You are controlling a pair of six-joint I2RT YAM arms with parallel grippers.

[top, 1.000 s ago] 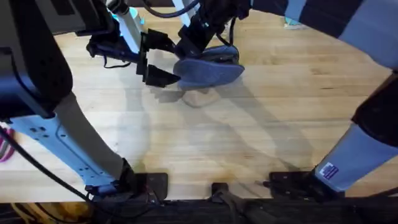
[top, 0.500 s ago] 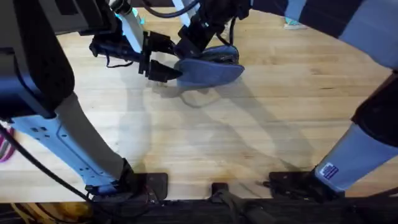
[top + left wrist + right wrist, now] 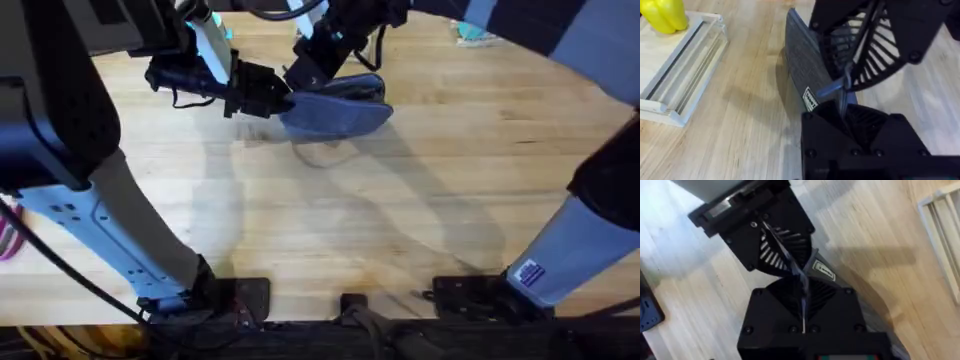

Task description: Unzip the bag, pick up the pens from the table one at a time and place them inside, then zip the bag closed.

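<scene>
The left gripper point(image 3: 272, 97) has its fingers closed together on the near-left end of the bag point(image 3: 335, 112), pinching what looks like a thin strip of fabric or the zipper tab at that end. In the left wrist view its black fingers point(image 3: 850, 125) meet on a blue-grey strip, and the bag point(image 3: 802, 70) runs away from them as a grey textured band with a small white label on its side. The right gripper point(image 3: 318, 72) sits just beside the left one, over the same end of the bag, with its fingers clamped on the bag's top edge; in the right wrist view the fingers point(image 3: 805, 297) are pressed together on a thin blue-grey edge, and the other gripper point(image 3: 771, 240) faces them, almost touching.

The bag is held a little above the table point(image 3: 400, 220), with its shadow on the wood beneath. It hangs toward the far edge of the table, about midway across, its long side running left to right and its right end free.

Whether the zipper is open or closed cannot be told.

A pale slatted wooden box point(image 3: 682, 75) lies on the table near the bag, with something yellow point(image 3: 664, 14) on top of it. The same box edge shows at the side of the right wrist view point(image 3: 942, 235).
</scene>
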